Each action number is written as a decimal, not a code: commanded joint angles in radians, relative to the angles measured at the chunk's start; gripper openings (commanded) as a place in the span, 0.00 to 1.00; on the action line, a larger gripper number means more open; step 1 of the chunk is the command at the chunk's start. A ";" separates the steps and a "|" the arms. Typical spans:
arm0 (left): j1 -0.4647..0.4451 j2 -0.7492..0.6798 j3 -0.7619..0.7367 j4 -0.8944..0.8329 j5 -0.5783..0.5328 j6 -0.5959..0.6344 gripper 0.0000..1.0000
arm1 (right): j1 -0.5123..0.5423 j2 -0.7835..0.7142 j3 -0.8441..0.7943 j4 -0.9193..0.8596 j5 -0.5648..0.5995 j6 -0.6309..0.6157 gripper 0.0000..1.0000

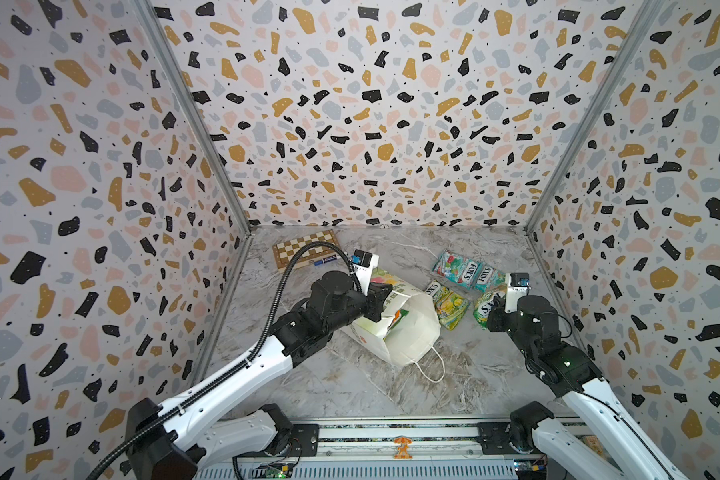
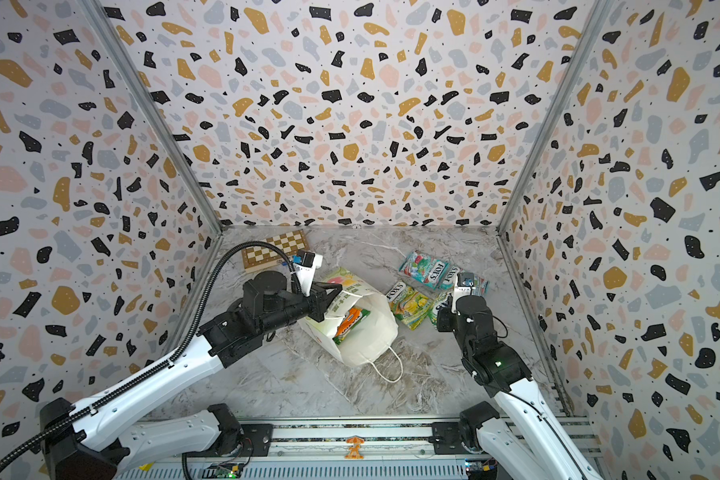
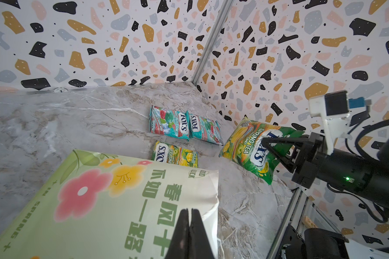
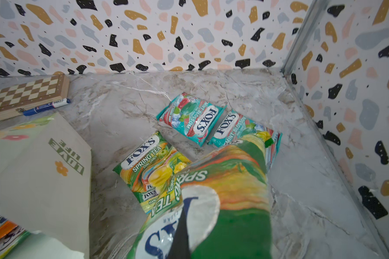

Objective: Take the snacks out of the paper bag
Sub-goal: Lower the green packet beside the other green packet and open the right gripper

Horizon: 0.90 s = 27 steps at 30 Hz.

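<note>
Snacks: two teal packets (image 4: 191, 118) reading "FOX'S MINT BLOSSOM" lie near the far right corner of the desk (image 1: 391, 386), with a loose packet (image 4: 148, 166) reading "FOX'S SPRING TEA" beside them. The right gripper (image 3: 265, 142) is clamped on a held packet (image 3: 240, 143) with the same label. Mid-desk, the paper bag (image 1: 412, 332), lettered "LOVE LIFE", is tilted, with the left gripper (image 3: 190, 220) pinched together on its rim. An orange packet (image 2: 348, 322) shows inside in a top view; the left wrist view hides it. Far left corner: chessboard (image 1: 304, 249), blue marker (image 4: 46, 106).

Folded wooden chessboard (image 1: 304, 249) lying flat on the marble desk (image 1: 391, 386). Blue marker pen (image 4: 46, 106) just beside the chessboard's near edge. Terrazzo-patterned walls (image 1: 371, 104) close behind and left of the chessboard. Small orange figure (image 1: 403, 446) well apart from the chessboard, on the front rail
</note>
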<state>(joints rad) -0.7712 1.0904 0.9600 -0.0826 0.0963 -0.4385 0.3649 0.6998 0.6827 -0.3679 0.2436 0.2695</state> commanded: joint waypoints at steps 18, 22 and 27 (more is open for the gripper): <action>-0.005 -0.011 -0.003 0.034 -0.003 0.013 0.00 | -0.295 0.169 -0.160 0.200 -0.501 0.085 0.00; -0.005 -0.011 -0.001 0.030 -0.004 0.018 0.00 | -0.311 0.204 -0.177 0.210 -0.494 0.083 0.03; -0.005 -0.011 0.000 0.030 -0.004 0.021 0.00 | -0.314 0.244 -0.189 0.200 -0.432 0.085 0.15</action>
<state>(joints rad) -0.7712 1.0904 0.9600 -0.0841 0.0959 -0.4332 0.0532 0.9287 0.5068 -0.1783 -0.2134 0.3531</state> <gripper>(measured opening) 0.047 0.121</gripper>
